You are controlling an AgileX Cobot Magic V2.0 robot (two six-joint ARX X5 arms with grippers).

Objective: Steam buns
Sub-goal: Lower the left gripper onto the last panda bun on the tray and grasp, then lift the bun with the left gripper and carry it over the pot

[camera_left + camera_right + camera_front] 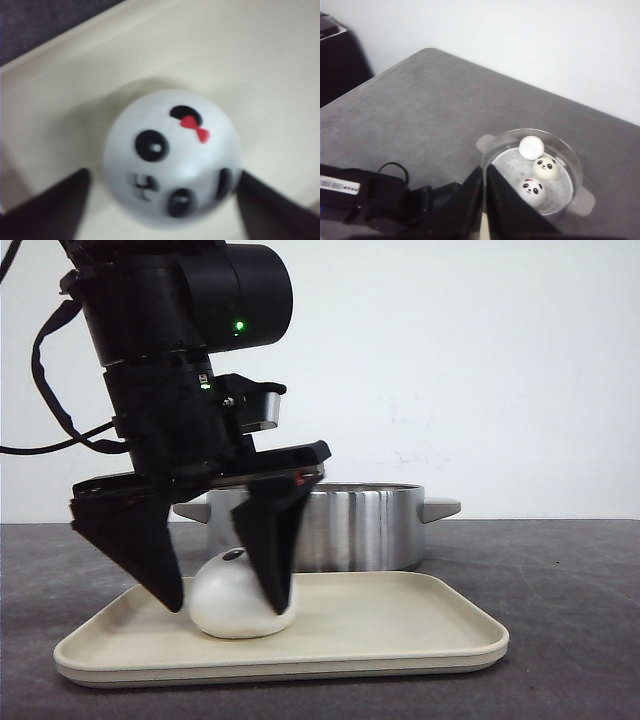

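your left gripper [228, 588] straddles the last bun [240, 597] on the tray [420, 640], jaws wide, not clamping. right gripper [485, 175] pressed closed, empty; three buns in the pot [570, 165].

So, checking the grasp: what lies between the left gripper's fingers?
One panda bun, resting on the tray, sits between the left gripper fingers. The front view shows it.
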